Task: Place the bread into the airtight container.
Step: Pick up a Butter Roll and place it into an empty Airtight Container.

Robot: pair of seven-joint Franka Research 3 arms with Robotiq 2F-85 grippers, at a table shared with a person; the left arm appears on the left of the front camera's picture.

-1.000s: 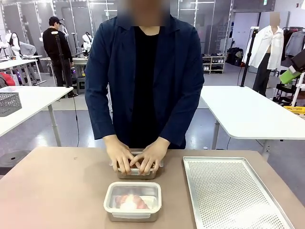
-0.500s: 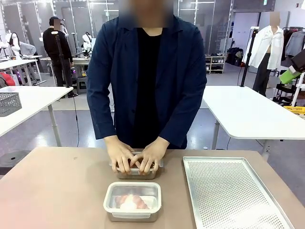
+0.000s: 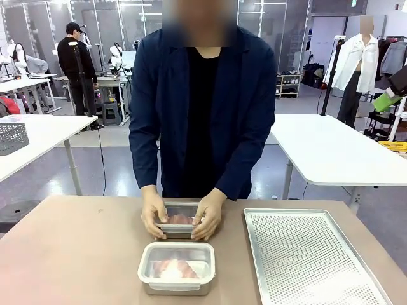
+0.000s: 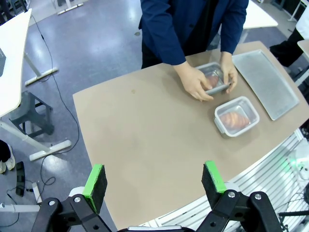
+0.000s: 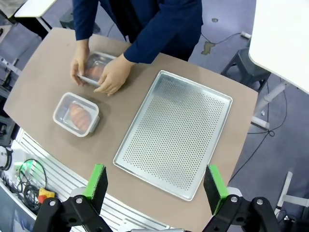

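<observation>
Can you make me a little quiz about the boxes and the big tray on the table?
1. True or false: the perforated tray has bread lying on it.
2. How many containers sit on the table?
3. Which container are the person's hands holding at its sides: A) the far container, B) the near container?

Key
1. False. The tray is bare.
2. Two, both with something pinkish inside.
3. A. One hand is on each side of the far container; the near one, with its lid on, is untouched. Both grippers, left and right, hang open high above the table.
</observation>
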